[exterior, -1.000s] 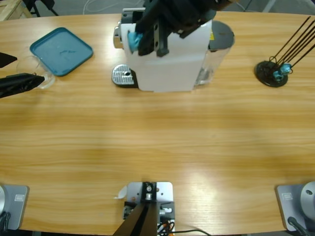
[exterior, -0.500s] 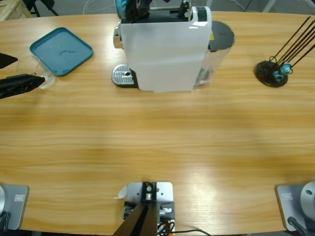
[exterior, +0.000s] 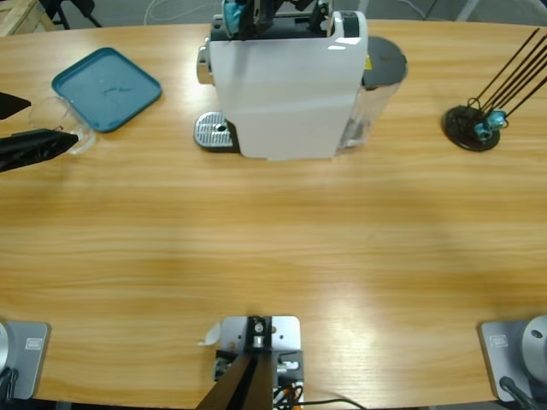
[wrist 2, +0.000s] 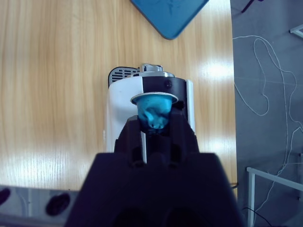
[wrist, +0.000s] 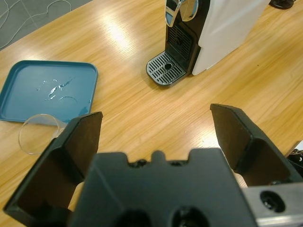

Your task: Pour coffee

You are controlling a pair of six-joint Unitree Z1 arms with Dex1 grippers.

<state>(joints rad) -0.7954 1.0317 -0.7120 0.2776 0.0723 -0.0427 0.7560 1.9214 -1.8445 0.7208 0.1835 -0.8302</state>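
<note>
Tumbler [wrist: 40, 133] at upper left is looking empty; I'm seeing 1 tray [wrist: 28, 90], right gripper [wrist 2: 154, 124] pinching 1 blue capsule [wrist 2: 154, 112], left gripper [wrist: 158, 135] gaping.

One white coffee machine [exterior: 286, 90] stands at the far middle of the table [exterior: 273, 248], with one perforated drip grate [exterior: 214, 132] at its left foot. One teal tray [exterior: 106, 88] lies far left. One clear glass tumbler [exterior: 53, 115] sits just beside the tray's near-left corner. Three blue capsules are counted. One black stand with thin rods [exterior: 479, 120] is far right. Two grippers: left [wrist: 154, 137] and right [wrist 2: 154, 130].
</note>
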